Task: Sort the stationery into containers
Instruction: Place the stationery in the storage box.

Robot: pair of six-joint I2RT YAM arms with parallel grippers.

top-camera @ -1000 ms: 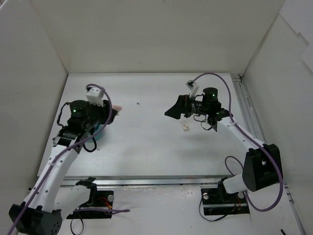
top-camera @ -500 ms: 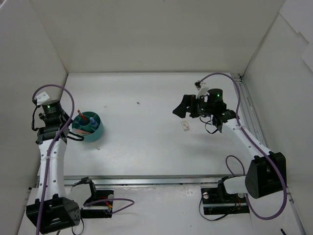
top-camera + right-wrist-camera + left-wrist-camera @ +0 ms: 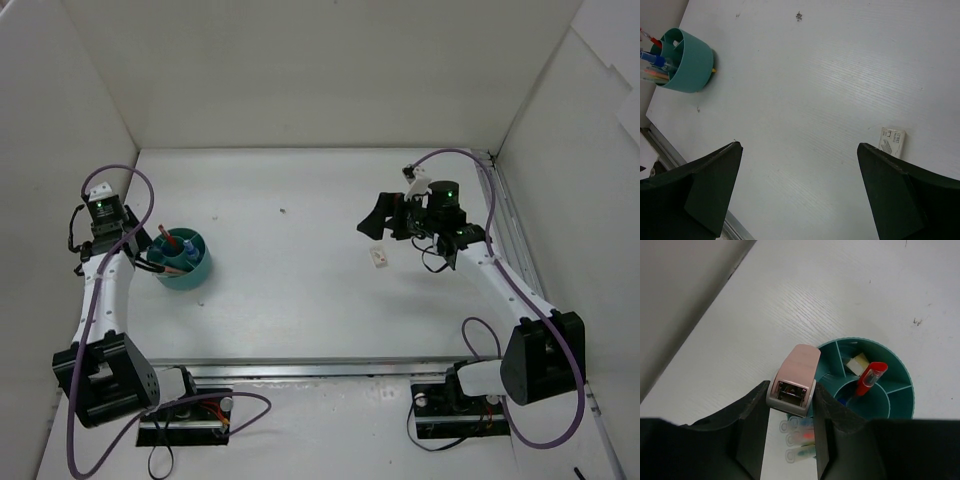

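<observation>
My left gripper [image 3: 790, 396] is shut on a small pink object [image 3: 796, 374] with a hollow, pale end and holds it just above the left rim of the teal container [image 3: 900, 385]. The container is divided into compartments and holds a red pen [image 3: 871, 379], a white eraser [image 3: 858, 363] and several clear-capped pens [image 3: 799, 439]. In the top view the container [image 3: 199, 268] sits at the left, with the left gripper [image 3: 150, 260] beside it. My right gripper [image 3: 376, 218] is open and empty above a white eraser [image 3: 378, 258] lying on the table. That eraser also shows in the right wrist view [image 3: 891, 141], by the open right gripper [image 3: 799, 146].
White walls close in the table on the left, back and right. A small dark speck [image 3: 283, 211] lies mid-table. The container shows far off in the right wrist view [image 3: 687, 62]. The table's near edge [image 3: 670, 150] runs along the lower left.
My left arm has swung from over the container to the left wall side, uncovering the container, with the small pink object still held. My right gripper has drawn back slightly to the right.
</observation>
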